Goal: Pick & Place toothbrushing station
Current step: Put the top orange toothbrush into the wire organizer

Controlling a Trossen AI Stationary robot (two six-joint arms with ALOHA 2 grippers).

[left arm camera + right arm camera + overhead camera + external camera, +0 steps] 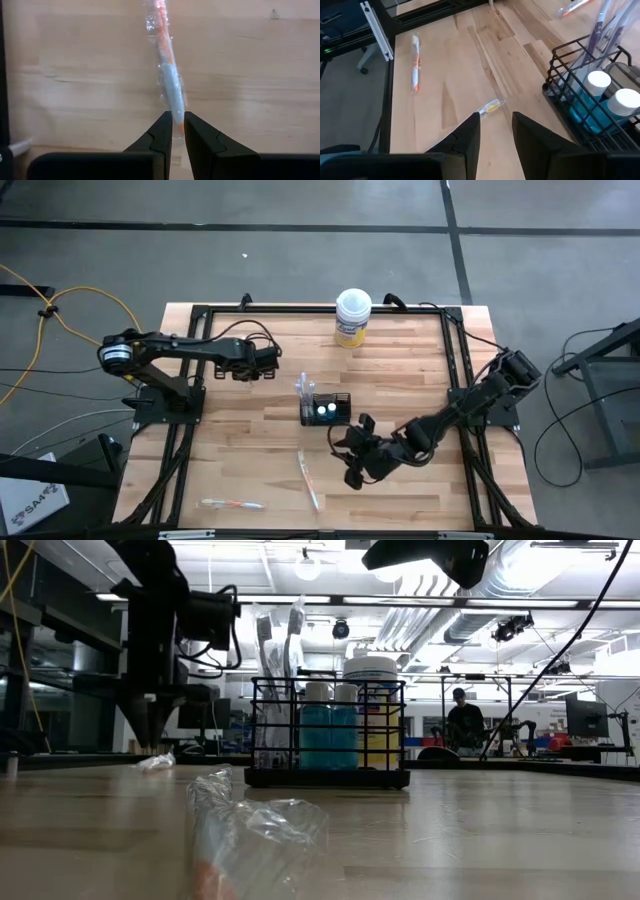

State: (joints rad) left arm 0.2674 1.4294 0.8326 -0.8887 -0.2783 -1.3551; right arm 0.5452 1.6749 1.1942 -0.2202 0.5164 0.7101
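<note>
The black wire-mesh holder (327,408) stands mid-table with two teal white-capped tubes (600,82) and pale toothbrushes (278,635) upright in it. To its far left my left gripper (255,365) points down, shut and empty just above a clear-wrapped orange-and-white toothbrush (167,70). My right gripper (495,132) hovers open near the holder's near right side (355,455), with nothing between its fingers. Two more wrapped toothbrushes lie flat on the table, one (308,478) in front of the holder and one (232,504) by the near edge. Just over one end of the wrapped toothbrush (176,120) are my left gripper's two shut fingers, which point steeply down. The toothbrush runs on past the fingertips over the wood. In the low view its wrapper (155,762) sits at table level under the fingers; it is not lifted.
A white-lidded yellow round tub (352,317) stands at the far edge behind the holder. A black frame (455,350) borders the wooden table. Bare wood lies between the holder and my left gripper. A person (462,720) sits in the room beyond.
</note>
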